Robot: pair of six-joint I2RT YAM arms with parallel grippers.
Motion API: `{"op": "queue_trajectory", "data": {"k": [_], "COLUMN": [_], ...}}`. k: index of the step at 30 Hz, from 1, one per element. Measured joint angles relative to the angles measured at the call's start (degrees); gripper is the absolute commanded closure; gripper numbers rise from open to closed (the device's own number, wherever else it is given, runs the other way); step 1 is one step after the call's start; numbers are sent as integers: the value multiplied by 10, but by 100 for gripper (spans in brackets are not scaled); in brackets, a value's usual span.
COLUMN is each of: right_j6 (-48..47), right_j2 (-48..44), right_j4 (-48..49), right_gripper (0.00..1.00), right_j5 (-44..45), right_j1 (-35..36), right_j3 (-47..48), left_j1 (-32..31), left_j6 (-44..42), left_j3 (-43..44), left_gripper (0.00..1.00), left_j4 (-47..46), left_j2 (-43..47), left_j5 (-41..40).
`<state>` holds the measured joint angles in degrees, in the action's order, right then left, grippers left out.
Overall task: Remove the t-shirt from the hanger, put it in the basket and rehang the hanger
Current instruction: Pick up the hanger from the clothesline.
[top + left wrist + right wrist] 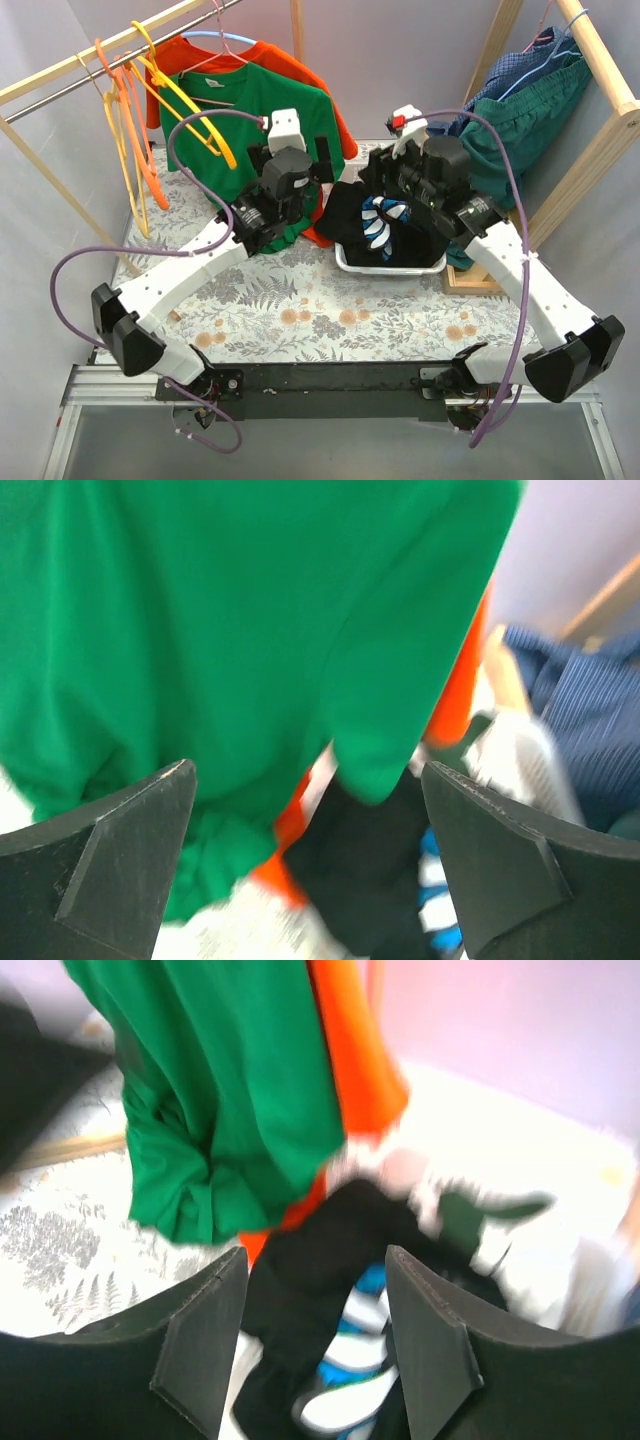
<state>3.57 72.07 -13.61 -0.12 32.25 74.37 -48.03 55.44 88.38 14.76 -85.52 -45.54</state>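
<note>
Green t-shirt [262,110]: one, on a pale wire hanger [217,22] at the rail [60,85], upper left of the top view; hem bunched on the counter [330,310].
Orange t-shirt [300,62]: one, hung directly behind the green one.
Empty hangers: yellow [185,100] and orange [125,120], at least two of each, left of the shirts.
Left hand [310,870]: one, fingers spread wide, nothing between them, facing the green cloth.
Right hand [315,1350]: one, fingers apart and holding nothing, above the basket.
Basket [390,268]: one, white, frame centre, holding dark clothing and a blue-and-white striped piece.
Right rack garments: two, blue striped [530,60] and teal [530,115].
</note>
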Motion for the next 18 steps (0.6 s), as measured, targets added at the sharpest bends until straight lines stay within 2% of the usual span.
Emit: {"op": "queue_trajectory", "data": {"k": [7,15,18], "right_j6": [-89,-151,-169], "right_j2": [99,193,220], "right_j4": [-7,24,47], "right_gripper": [34,37,37], "right_j5": [-61,-202,-245], "right_j1": [-7,-14,-14], "right_j3": [219,309,312], "left_j1": [-2,-3,-4], "left_j6": [30,66,72], "left_j3": [-127,-219,-235], "left_gripper": [3,3,3], "left_j4": [54,102,108], "left_j2": [71,115,125], "left_j5": [31,84,103]}}
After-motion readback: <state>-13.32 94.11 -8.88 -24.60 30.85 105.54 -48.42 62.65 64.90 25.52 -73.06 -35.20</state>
